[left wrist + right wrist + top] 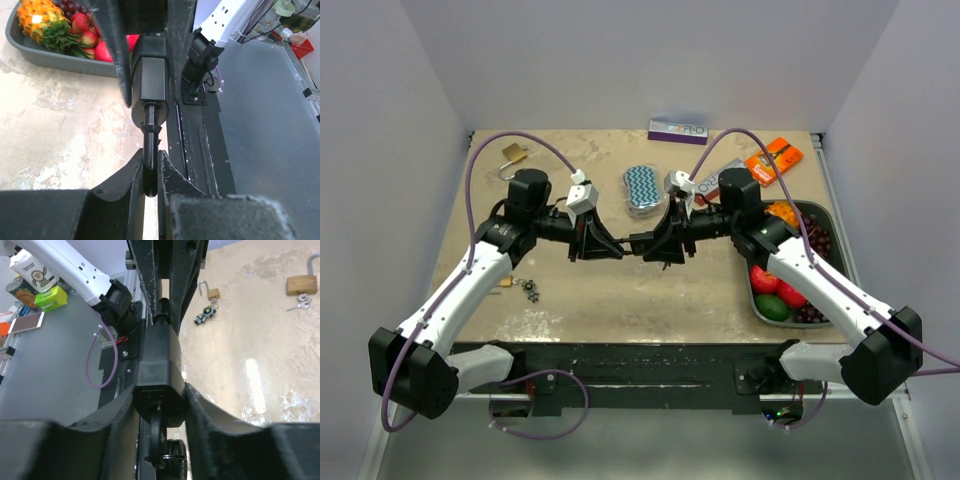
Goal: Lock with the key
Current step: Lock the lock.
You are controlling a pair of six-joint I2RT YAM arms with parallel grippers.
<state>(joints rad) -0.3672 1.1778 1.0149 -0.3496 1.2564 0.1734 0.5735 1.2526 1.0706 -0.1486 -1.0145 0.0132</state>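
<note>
Padlock (642, 241) hangs clear of the table, spanned between the two grippers. The right gripper (160, 407) is clenched on its body. The left gripper (150, 175) is pinched tight on the shackle (149, 150), straight ahead of its own fingertips.

To do this step well, I would drive the two grippers toward each other along the line of the shackle. There should be no sideways lean, so the leg seats squarely in the body. The right grip needs to be firm enough that the body cannot twist. With both grippers occupied, I judge the shackle side must let go before anything is turned at the keyhole end, which sits just behind the right fingertips.

The body is a matte black, blocky rectangle. The shackle is slim and black, with a short collar showing where it enters the body. A small key ring (155, 437) dangles from the keyhole end. Whether the shackle is fully home, I cannot tell.
</note>
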